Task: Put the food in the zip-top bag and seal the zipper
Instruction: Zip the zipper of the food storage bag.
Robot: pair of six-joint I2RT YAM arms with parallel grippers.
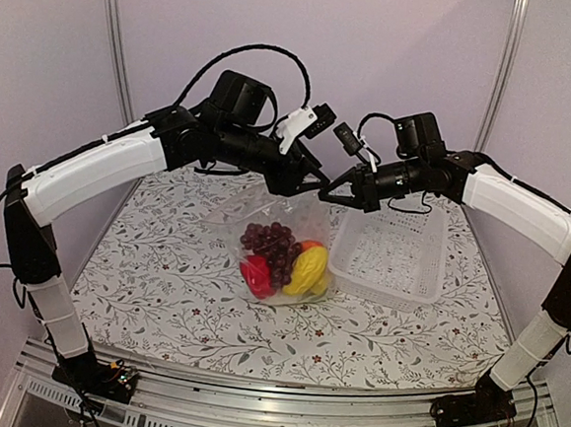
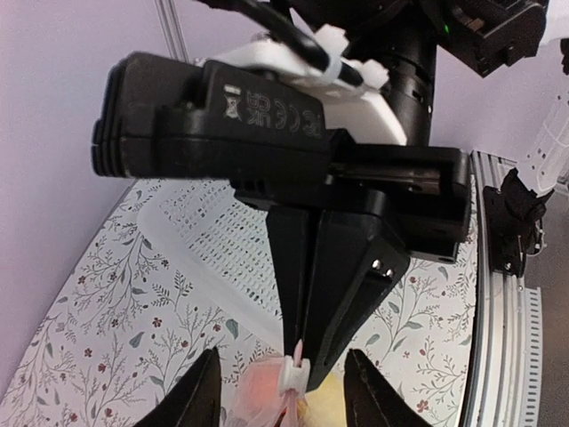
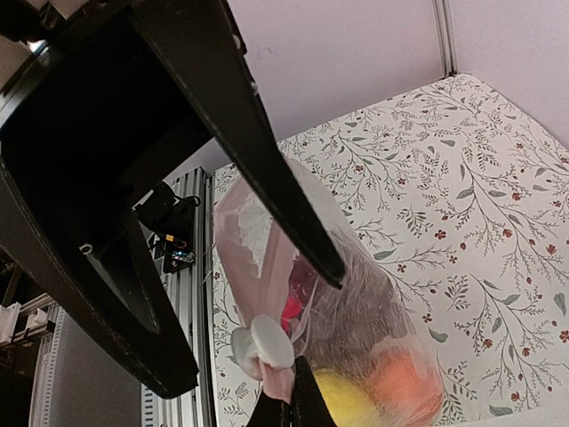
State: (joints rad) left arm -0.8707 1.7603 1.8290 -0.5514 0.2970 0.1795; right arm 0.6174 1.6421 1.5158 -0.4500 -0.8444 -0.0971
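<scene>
Pinching zip-top bag (image 1: pixel 253 211) mouth, right pincer (image 1: pixel 334 189) closed; left pincer (image 1: pixel 316 182) partly open; white basket (image 1: pixel 391 254) beside bag.

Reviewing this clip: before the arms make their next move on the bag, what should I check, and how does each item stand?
1. Food inside the bag: ok for the grapes, red pepper and yellow piece, which show through it.
2. Right gripper pinching the bag's top edge: ok, shut on it.
3. Left gripper lined up on the white slider: ok, one finger on either side.
4. Left gripper closed on the slider: not ok, open with gaps.
5. Bag mouth sealed: cannot tell.
</scene>
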